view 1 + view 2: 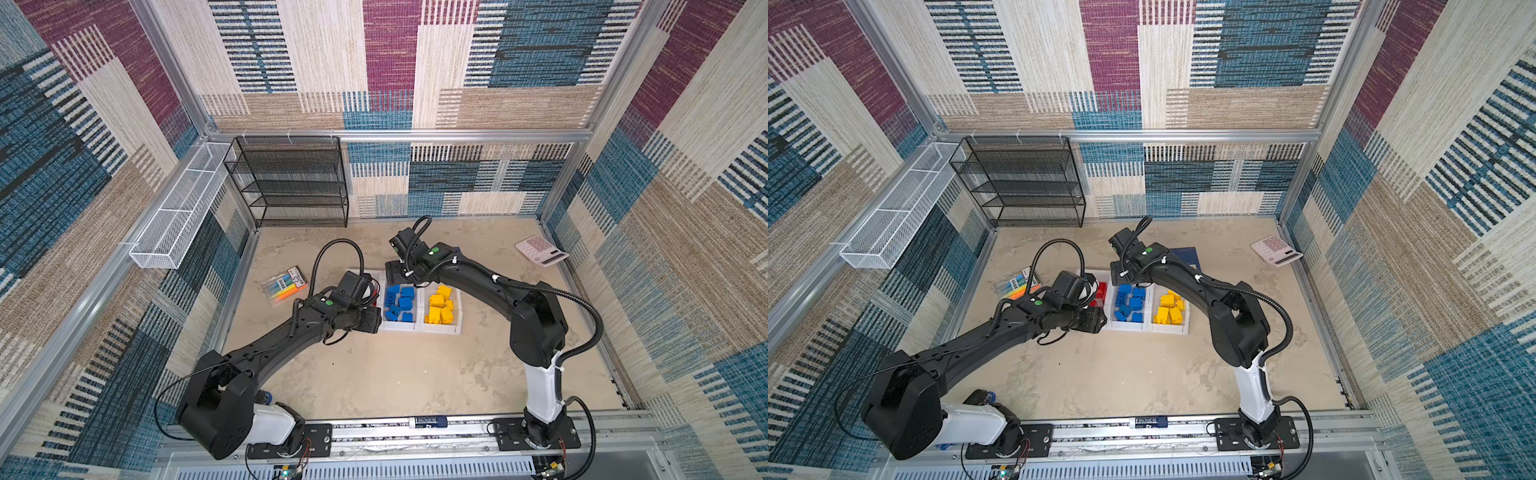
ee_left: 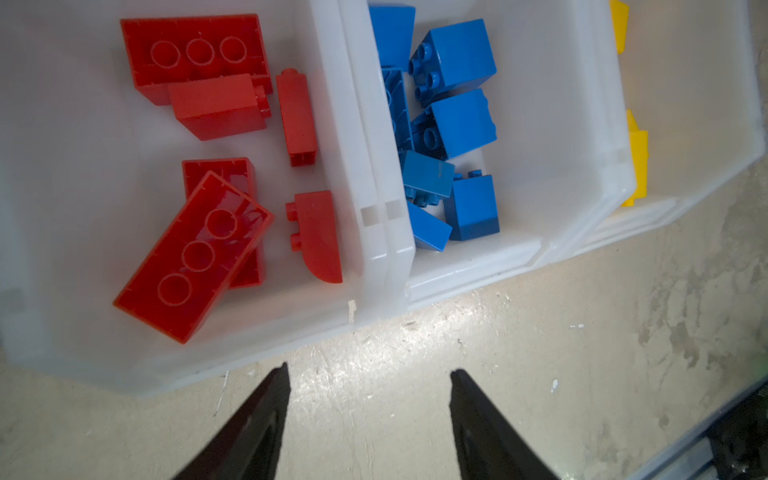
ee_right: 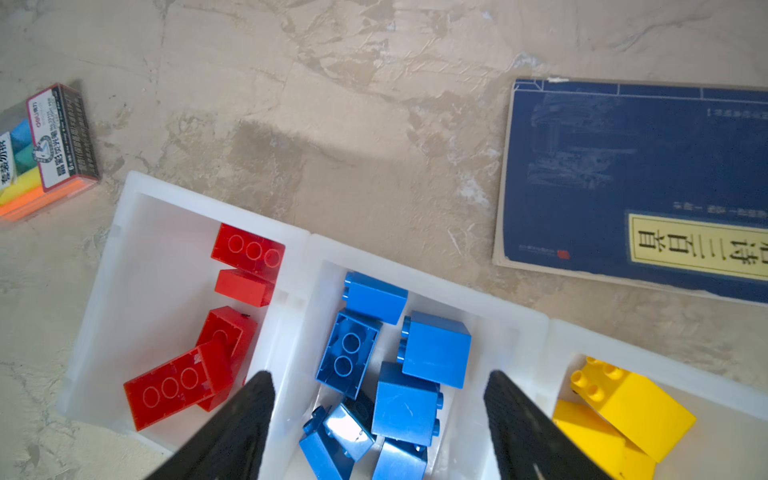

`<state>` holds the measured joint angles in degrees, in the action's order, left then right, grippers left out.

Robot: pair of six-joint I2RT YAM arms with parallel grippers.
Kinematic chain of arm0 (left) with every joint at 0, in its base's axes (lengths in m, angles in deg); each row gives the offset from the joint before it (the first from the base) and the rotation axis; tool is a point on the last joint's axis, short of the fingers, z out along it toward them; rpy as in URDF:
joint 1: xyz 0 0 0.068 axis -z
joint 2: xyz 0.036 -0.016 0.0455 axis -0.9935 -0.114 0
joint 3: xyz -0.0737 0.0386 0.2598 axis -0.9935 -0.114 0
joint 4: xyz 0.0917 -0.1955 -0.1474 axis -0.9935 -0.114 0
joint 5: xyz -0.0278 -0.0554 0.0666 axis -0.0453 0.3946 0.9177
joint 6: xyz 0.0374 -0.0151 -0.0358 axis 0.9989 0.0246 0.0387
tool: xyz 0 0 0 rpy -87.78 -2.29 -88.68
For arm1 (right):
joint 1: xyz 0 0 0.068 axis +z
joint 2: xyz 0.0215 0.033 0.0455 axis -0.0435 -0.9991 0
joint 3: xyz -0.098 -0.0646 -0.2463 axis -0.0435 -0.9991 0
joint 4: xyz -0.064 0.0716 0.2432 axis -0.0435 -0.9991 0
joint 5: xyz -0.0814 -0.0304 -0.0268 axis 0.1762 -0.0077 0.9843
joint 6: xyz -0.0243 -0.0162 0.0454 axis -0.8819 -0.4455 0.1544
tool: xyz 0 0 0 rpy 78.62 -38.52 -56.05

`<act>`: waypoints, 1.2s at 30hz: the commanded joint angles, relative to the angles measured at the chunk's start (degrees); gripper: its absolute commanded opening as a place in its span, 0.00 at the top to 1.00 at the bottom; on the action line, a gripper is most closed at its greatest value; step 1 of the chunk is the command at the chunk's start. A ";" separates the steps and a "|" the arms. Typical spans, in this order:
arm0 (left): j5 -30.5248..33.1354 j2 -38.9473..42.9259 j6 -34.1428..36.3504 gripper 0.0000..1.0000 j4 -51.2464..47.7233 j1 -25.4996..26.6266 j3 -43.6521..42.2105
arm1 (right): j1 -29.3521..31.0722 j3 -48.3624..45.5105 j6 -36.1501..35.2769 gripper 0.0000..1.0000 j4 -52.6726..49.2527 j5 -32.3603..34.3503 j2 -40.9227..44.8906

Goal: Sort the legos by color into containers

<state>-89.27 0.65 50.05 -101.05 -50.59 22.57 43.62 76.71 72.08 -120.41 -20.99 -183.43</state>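
Note:
Three white containers stand side by side. The left container (image 2: 370, 187) holds several red legos (image 2: 195, 253), the middle container (image 3: 419, 282) holds several blue legos (image 3: 436, 349), and the right container (image 1: 440, 329) holds several yellow legos (image 1: 440, 309). My left gripper (image 2: 370, 370) is open and empty, over bare table just in front of the left container's low lip. My right gripper (image 3: 378, 374) hangs open over the blue legos, with nothing between its fingers. In both top views the left arm hides most of the red legos (image 1: 1100, 291).
A pack of highlighters (image 1: 286, 284) lies left of the containers. A dark blue book (image 3: 636, 183) lies behind them, and a pink calculator (image 1: 540, 249) sits at the back right. A black mesh rack (image 1: 291, 183) and a white wire basket (image 1: 178, 212) stand along the back left.

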 commanded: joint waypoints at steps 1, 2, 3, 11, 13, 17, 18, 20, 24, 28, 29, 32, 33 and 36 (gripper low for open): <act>0.29 0.32 0.10 0.35 -0.24 -0.18 0.07 | 0.01 -0.69 0.35 0.17 1.08 0.23 1.02; 0.29 0.34 0.09 0.35 -0.25 -0.17 0.14 | -0.07 -1.00 0.50 0.17 1.25 0.22 1.22; 0.38 0.34 0.05 0.35 -0.31 -0.17 0.14 | -0.04 -1.41 0.65 0.17 1.55 0.24 1.58; 3.26 2.01 0.39 0.35 0.01 -0.42 -0.09 | -0.16 -8.89 0.09 0.16 7.11 3.38 8.59; 5.06 3.24 0.72 0.35 0.39 -0.76 -0.06 | -0.34 -11.91 -1.14 0.16 9.63 5.30 11.62; 11.99 8.20 2.57 0.34 2.76 -1.37 -0.14 | -1.60 -18.54 -5.38 0.12 16.81 10.01 20.04; 14.91 9.90 3.13 0.33 4.42 -1.48 -0.98 | -2.02 -20.68 -7.13 0.11 19.68 11.40 22.86; 19.89 13.65 4.18 0.31 9.20 -1.87 -3.66 | -2.69 -25.38 -11.56 0.08 25.87 13.85 28.62; 27.66 20.30 10.23 0.20 24.14 -2.88 -13.21 | -4.22 -40.67 -22.18 0.00 45.34 24.03 41.69; 38.47 21.32 14.56 0.04 36.32 -4.69 -20.21 | -11.13 -59.53 -28.93 0.00 66.11 23.84 52.28; 40.67 20.60 16.46 0.01 38.77 -5.56 -21.32 | -13.86 -63.48 -28.07 0.00 69.45 22.16 54.18; 40.21 16.89 22.78 0.01 45.09 -8.61 -23.86 | -21.17 -74.65 -24.27 0.00 76.98 19.30 56.14; 40.08 15.01 22.92 0.01 45.69 -9.74 -24.25 | -22.94 -77.35 -22.82 0.00 78.40 18.71 55.64; 43.26 9.07 16.89 0.01 46.33 -13.08 -25.47 | -28.44 -84.97 -20.20 0.00 85.83 15.52 52.11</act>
<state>-50.60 12.54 67.67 -60.53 -61.91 -1.93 17.45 -4.27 49.72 -47.65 -2.01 -129.60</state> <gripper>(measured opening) 0.985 0.997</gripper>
